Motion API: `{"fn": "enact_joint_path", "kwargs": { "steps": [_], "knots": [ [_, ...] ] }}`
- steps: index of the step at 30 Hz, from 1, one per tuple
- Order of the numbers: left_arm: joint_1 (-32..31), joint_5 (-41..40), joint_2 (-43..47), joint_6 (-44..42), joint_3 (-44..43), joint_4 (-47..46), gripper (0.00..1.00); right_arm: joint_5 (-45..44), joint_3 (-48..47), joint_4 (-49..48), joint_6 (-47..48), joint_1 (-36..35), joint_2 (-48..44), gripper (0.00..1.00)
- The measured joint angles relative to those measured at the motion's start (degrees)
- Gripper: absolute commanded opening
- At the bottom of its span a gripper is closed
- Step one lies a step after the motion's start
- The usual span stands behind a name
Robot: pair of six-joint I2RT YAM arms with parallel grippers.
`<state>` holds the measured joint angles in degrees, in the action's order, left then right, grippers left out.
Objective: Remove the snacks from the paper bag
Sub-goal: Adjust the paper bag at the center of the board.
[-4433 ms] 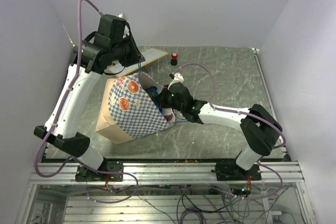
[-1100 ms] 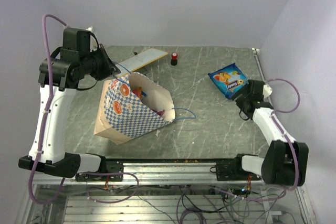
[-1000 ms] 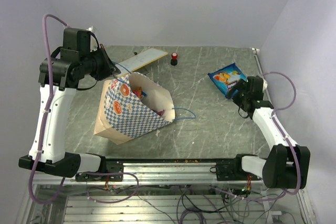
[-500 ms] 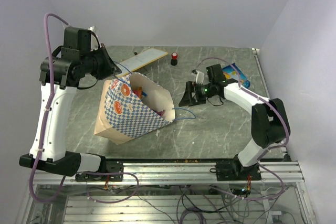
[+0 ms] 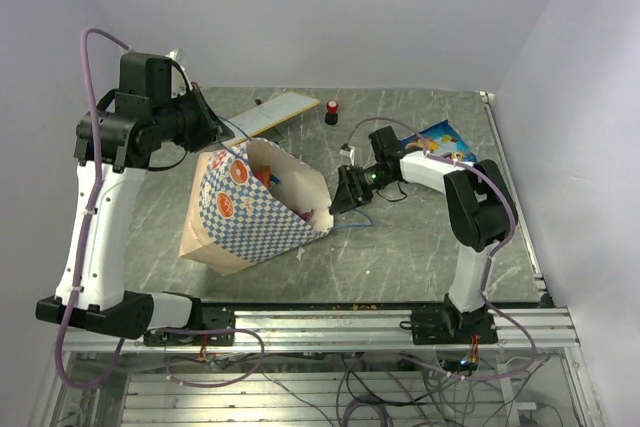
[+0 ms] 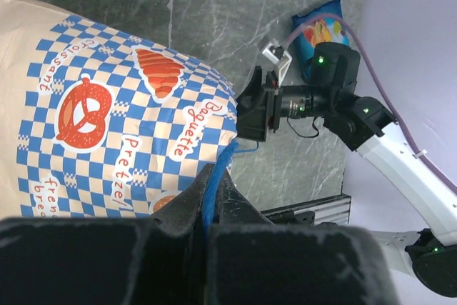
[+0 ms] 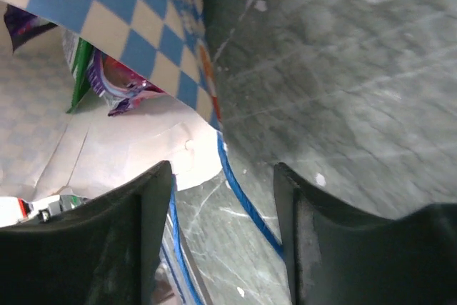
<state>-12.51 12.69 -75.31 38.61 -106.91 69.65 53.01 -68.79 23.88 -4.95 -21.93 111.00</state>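
Right gripper (image 5: pixel 345 193), from above, has left the glossy blue packet (image 5: pixel 441 140) far right on the surface (image 5: pixel 400 247) and returned, jaws apart, to the mouth of the checkered paper bag (image 5: pixel 255 215); left wrist: left gripper (image 6: pixel 213 189) clamped on its blue cord handle (image 6: pixel 224 156); right wrist: crinkly magenta packet (image 7: pixel 123 81) and green packet (image 7: pixel 79 71) wait inside.
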Motion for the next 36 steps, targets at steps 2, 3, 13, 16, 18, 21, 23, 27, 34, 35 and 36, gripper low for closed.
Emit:
{"fn": "enact_joint_path", "kwargs": {
  "steps": [2,3,13,16,18,21,23,27,34,35,36],
  "knots": [
    [0.11,0.0,-0.46,0.0,-0.48,-0.09,0.07,0.96,0.09,-0.11,-0.26,-1.09,0.15,0.28],
    [0.22,0.0,-0.76,0.0,-0.85,-0.07,0.07,1.25,0.07,-0.31,-0.72,-1.51,0.15,0.17],
    [4.72,0.59,-9.81,-0.39,-13.68,-0.22,0.07,-0.68,-1.79,2.14,-14.38,-2.69,-6.36,0.0],
    [8.04,1.6,-13.05,-0.55,-18.08,-1.09,0.07,-0.92,-1.29,-0.72,-21.35,-2.91,-12.31,0.0],
    [10.49,3.26,-14.27,-0.26,-18.86,-2.49,0.07,-0.98,-0.63,-3.58,-25.62,-3.23,-14.93,0.0],
    [13.81,7.13,-15.91,1.14,-18.82,-5.99,0.07,-1.36,0.28,-8.98,-32.17,-4.37,-16.26,0.0],
    [15.12,10.12,-17.31,2.62,-18.71,-10.19,0.07,-1.97,0.81,-11.78,-35.69,-5.22,-16.24,0.0],
    [16.04,16.15,-20.22,5.55,-18.8,-19.45,0.07,-4.26,1.03,-15.78,-40.46,-8.61,-15.96,0.0],
    [16.17,22.4,-16.96,7.26,-9.62,-30.23,0.07,-8.55,6.86,-23.82,-45.92,-16.28,-15.61,0.0],
    [16.17,22.64,-14.82,6.82,-6.16,-30.47,0.07,-9.22,8.09,-24.13,-46.27,-17.18,-15.37,0.0],
    [16.17,22.75,-13.07,6.58,-3.48,-30.21,0.07,-9.99,9.11,-24.17,-46.4,-18.01,-14.97,0.01]
  ]
}}
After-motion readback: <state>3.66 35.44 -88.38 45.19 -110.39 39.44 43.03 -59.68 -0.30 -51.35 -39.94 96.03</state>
